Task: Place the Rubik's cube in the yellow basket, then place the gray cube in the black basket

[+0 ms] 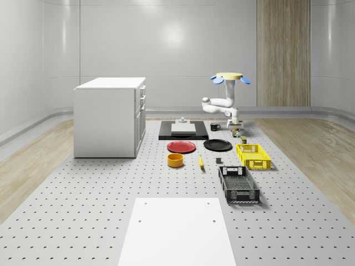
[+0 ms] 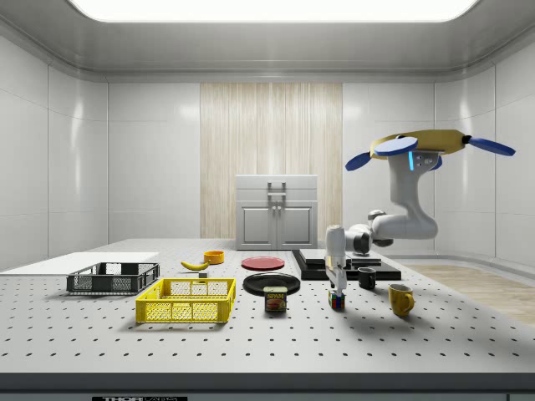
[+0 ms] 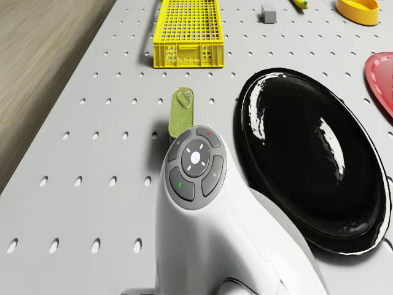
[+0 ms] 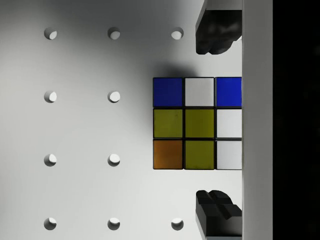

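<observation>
Fingers of the gripper are spread wide, one on each side of the Rubik's cube, holding nothing. The cube sits at the middle right of the wrist view. The drone hovers above. The cube lies about midway between the fingers, so closing should grip it evenly.

The drone hovers above the tabletop; its claw hangs just over the Rubik's cube, seemingly not gripping, yellow basket at nine o'clock.
</observation>
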Motion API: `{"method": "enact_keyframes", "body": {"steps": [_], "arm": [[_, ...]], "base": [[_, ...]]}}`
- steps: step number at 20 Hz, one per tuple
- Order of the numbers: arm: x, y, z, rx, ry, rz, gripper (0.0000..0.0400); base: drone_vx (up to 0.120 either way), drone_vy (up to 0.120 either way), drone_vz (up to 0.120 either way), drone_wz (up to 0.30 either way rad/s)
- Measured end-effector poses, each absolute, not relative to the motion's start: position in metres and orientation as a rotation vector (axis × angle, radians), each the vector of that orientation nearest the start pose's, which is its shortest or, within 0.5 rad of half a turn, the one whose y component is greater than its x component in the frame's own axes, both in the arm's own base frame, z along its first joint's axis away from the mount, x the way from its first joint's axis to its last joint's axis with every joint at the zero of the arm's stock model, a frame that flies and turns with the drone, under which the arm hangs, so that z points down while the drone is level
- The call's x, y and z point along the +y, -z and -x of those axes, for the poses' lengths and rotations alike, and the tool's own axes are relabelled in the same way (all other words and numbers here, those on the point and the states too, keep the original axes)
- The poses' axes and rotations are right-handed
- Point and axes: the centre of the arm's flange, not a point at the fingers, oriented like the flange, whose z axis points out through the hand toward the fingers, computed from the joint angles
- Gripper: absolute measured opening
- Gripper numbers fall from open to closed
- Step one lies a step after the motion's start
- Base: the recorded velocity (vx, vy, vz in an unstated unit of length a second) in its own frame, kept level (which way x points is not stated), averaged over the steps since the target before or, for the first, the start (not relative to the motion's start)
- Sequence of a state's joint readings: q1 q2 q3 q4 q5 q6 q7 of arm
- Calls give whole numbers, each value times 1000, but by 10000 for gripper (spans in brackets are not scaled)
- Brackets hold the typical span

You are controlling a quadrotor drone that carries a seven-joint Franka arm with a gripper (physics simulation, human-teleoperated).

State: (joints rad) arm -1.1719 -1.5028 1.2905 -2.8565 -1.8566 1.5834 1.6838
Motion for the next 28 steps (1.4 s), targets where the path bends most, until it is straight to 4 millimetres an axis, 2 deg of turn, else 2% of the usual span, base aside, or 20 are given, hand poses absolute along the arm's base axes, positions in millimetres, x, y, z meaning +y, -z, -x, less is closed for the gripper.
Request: {"method": "enact_keyframes", "body": {"steps": [10,18,20,22,28], "arm": [[0,-537,-307,-2,-786,-1,400],[2,-543,-307,-2,-786,-1,400],[2,-544,-307,-2,-786,-1,341],[2,-544,-307,-2,-786,-1,305],[2,-545,-307,1,-785,2,287]], "base": [[0,0,0,0],[0,0,0,0],[0,0,0,0],[0,0,0,0],[0,0,0,0]]}}
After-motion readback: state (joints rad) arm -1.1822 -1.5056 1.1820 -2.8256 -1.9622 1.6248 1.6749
